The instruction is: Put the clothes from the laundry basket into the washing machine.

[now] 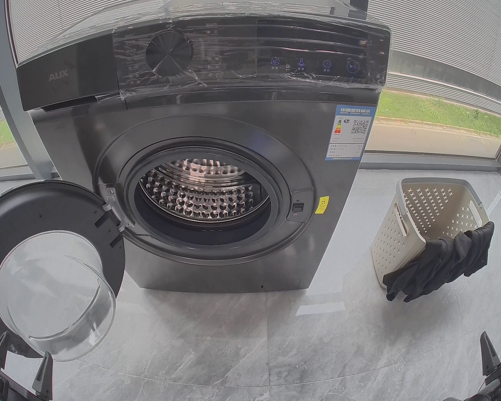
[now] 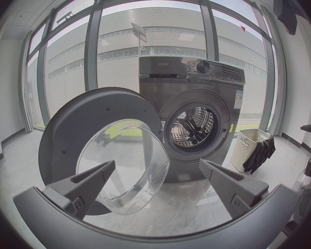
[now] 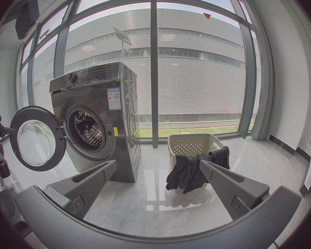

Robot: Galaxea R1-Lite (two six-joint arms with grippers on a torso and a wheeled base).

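Observation:
A grey front-loading washing machine (image 1: 206,140) stands ahead with its round door (image 1: 44,263) swung wide to the left and its steel drum (image 1: 203,193) bare. To the right on the floor sits a cream laundry basket (image 1: 423,213). A black garment (image 1: 442,260) hangs over the basket's near rim; it also shows as the black garment (image 3: 193,172) in the right wrist view. My left gripper (image 2: 157,170) is open and low at the near left, in front of the door. My right gripper (image 3: 157,170) is open at the near right, well short of the basket (image 3: 193,144).
Smooth grey marble floor (image 1: 250,335) lies between me and the machine. Tall windows (image 3: 197,70) run behind the machine and basket. The open door juts out on the left, close to my left arm.

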